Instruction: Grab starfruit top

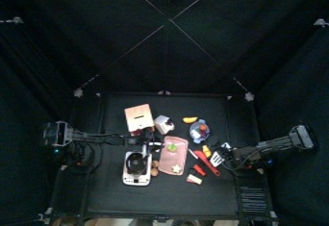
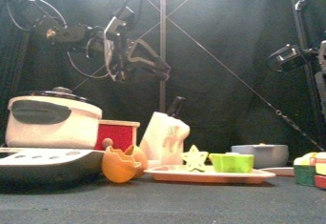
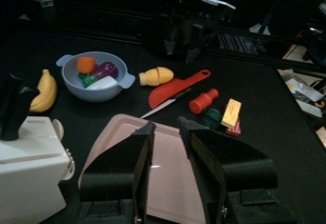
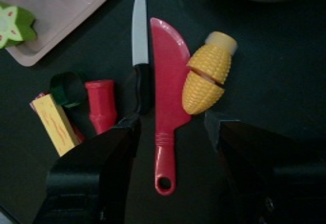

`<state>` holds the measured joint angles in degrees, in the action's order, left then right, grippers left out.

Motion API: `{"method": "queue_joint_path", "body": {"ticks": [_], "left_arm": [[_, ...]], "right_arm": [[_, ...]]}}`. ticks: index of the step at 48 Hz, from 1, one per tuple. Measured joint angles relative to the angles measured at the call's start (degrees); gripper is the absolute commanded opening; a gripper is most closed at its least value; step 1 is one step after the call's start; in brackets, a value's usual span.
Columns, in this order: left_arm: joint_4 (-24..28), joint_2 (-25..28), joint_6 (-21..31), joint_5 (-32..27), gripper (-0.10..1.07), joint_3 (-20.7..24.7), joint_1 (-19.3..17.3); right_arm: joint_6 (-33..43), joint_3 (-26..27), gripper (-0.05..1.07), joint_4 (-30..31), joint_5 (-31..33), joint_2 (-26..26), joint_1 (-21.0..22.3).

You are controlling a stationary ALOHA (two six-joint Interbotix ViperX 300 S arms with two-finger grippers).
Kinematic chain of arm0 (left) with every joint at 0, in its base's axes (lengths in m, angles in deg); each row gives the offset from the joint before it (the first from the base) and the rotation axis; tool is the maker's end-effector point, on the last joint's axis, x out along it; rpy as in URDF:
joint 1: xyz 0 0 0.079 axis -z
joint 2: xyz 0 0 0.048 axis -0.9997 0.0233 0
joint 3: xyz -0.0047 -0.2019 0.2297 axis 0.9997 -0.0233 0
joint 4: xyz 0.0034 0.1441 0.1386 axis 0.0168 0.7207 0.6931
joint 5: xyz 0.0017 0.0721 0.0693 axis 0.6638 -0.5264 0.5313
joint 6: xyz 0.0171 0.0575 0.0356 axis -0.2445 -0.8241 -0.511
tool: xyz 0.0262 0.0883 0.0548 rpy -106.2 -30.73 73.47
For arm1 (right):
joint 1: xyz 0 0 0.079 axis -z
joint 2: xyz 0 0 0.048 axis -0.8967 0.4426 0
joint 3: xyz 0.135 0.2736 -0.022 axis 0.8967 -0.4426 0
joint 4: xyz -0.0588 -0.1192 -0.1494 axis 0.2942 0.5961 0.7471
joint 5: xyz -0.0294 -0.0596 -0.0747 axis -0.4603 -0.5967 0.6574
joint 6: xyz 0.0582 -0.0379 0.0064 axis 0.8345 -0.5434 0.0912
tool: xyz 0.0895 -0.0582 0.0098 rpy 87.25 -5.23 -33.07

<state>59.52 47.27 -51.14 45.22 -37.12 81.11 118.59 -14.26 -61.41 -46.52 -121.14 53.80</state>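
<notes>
Right wrist view: right claw (image 4: 166, 137) released, straddling the red knife (image 4: 162, 94); starfruit (image 4: 14, 23) far aside; closing now would grab only air above the knife.

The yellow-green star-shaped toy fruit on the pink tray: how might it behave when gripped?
The yellow-green star-shaped toy fruit looks like moulded plastic, so it is probably stiff and light. Its pointed ridges may make a grip slip off. It seems to stand upright on the pink tray, so a nudge could tip it.
</notes>
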Motion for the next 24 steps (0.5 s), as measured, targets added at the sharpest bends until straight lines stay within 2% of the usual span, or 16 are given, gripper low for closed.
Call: {"method": "queue_joint_path", "body": {"ticks": [14, 24], "left_arm": [[0.0, -0.26, 0.09, 0.0, 0.69, -2.02, 0.09], [-0.7, -1.93, 0.09, 0.0, 0.69, -4.39, 0.26]], "right_arm": [[0.09, 3.6, 0.89, 10.9, -6.5, 5.54, 1.32], [0.18, 6.77, 0.89, 15.29, -12.39, 11.25, 4.48]]}}
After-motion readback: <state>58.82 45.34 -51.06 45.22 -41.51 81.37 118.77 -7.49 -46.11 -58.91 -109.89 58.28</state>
